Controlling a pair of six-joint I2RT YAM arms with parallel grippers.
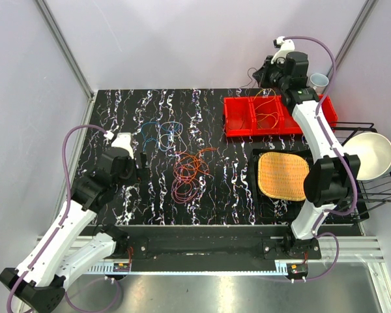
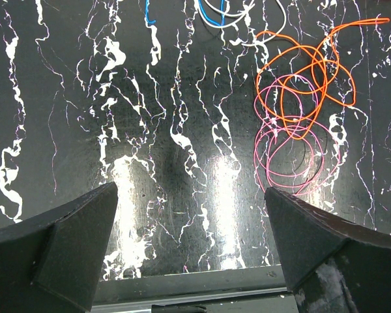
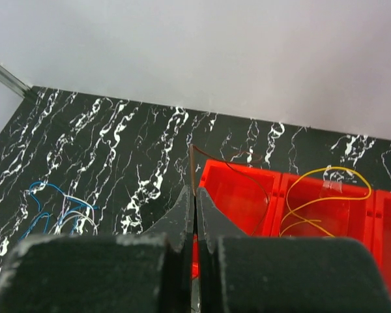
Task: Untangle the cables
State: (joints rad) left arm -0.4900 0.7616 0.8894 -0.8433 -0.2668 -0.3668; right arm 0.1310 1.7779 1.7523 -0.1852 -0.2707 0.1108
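Observation:
A tangle of orange-red and pink cables (image 1: pixel 188 175) lies mid-table, with blue cable loops (image 1: pixel 161 130) behind it. The left wrist view shows the orange cable (image 2: pixel 306 72) overlapping the pink cable (image 2: pixel 293 153), and the blue cable (image 2: pixel 212 14) at the top edge. My left gripper (image 2: pixel 192 228) hangs open over bare table, left of the tangle. My right gripper (image 3: pixel 195 195) is shut on a thin brown cable (image 3: pixel 238 166) that droops into the left compartment of the red tray (image 3: pixel 278 195). A yellow cable (image 3: pixel 326 189) lies in the middle compartment.
The red tray (image 1: pixel 238 124) sits at the back right. Nearer on the right are a woven yellow mat (image 1: pixel 283 175) and a white bowl (image 1: pixel 371 155) on a black wire rack. A white cup (image 1: pixel 319 80) stands behind the tray. Grey walls close in the sides.

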